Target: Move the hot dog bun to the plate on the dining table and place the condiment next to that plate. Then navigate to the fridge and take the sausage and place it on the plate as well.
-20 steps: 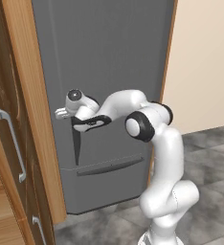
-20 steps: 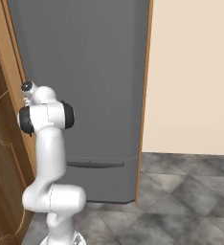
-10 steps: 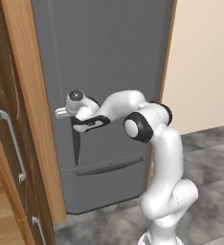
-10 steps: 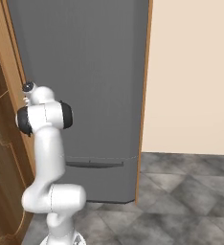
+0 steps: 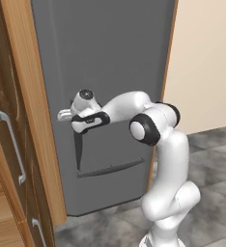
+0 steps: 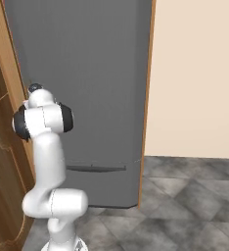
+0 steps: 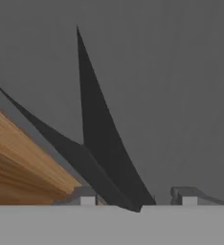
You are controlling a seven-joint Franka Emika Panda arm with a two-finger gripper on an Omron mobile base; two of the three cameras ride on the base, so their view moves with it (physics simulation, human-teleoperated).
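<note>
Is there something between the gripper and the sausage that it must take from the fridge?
Yes. The fridge door is barely open, so the door itself stands between the gripper and whatever is inside. The gripper sits at the dark vertical handle near the door's left edge. No sausage is visible.

No readable text anywhere.

The barely open fridge (image 5: 110, 87) door blocks passage; wooden panel (image 5: 33, 111) flanks it.

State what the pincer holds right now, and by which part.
The pincer has closed around the fridge door's dark vertical handle, near its upper end; the hand view shows a fingertip on each side of it.
</note>
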